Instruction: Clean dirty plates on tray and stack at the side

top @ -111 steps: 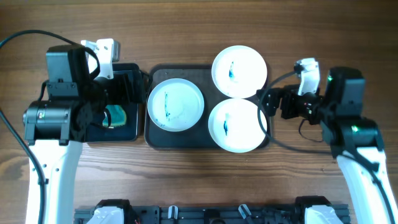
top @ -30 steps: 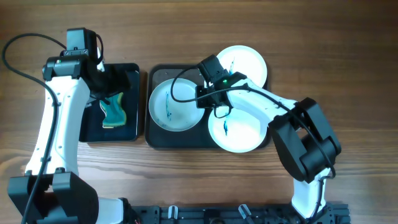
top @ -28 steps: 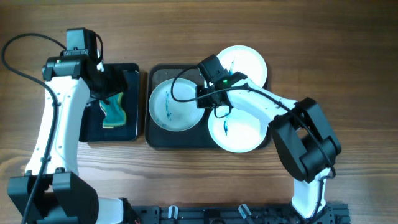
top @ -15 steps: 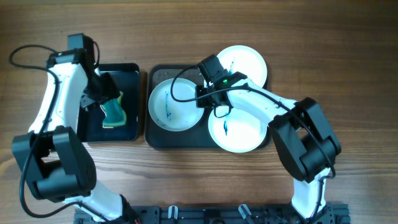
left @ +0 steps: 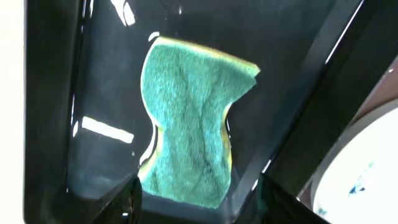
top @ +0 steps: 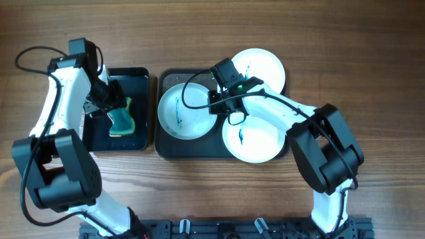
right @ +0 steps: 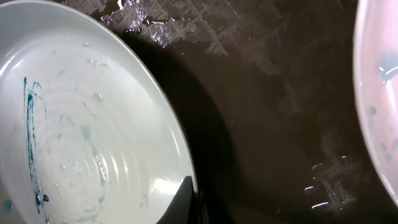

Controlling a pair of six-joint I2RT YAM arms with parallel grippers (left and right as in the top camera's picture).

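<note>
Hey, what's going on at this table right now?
Plate cleaning is just starting. The left gripper hangs open over a green sponge lying in the small black tray. The right gripper is at the rim of the left-hand plate on the large dark tray; a firm grip isn't clear. It and the other two plates show blue smears.
</note>
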